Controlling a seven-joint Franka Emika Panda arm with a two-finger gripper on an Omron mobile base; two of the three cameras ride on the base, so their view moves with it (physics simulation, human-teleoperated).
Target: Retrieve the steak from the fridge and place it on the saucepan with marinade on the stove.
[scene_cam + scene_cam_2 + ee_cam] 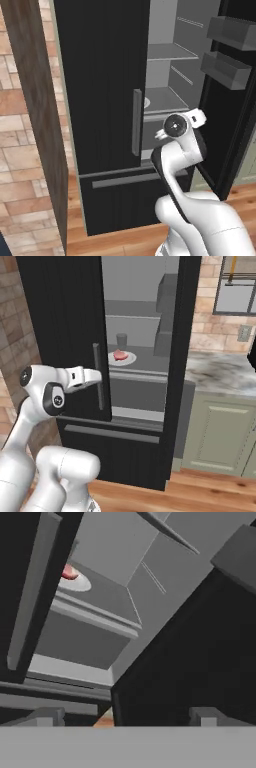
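Right base view gives us the plainest look: the fridge (pixel 65 331) has its right door swung open, and the steak (pixel 120 354) sits on a white plate (pixel 131 360) on a middle shelf (pixel 145 352), with a small grey cup (pixel 121 339) just behind it. Our pincer (pixel 100 376) hangs in front of the shut left door, near its bar handle (pixel 98 376) and well apart from the meat. Hand view shows both tips (pixel 47 716) spread wide with nothing between them, and the steak (pixel 68 572) far up at the left, partly hidden by the door edge.

We judge the task to be early. The door is open, so the way in is clear, but the steak is untouched. Reaching in, gripping it, carrying it out and setting it in the saucepan on the stove all remain. Neither stove nor saucepan can be placed from here.

We find no brand, label or writing to read.
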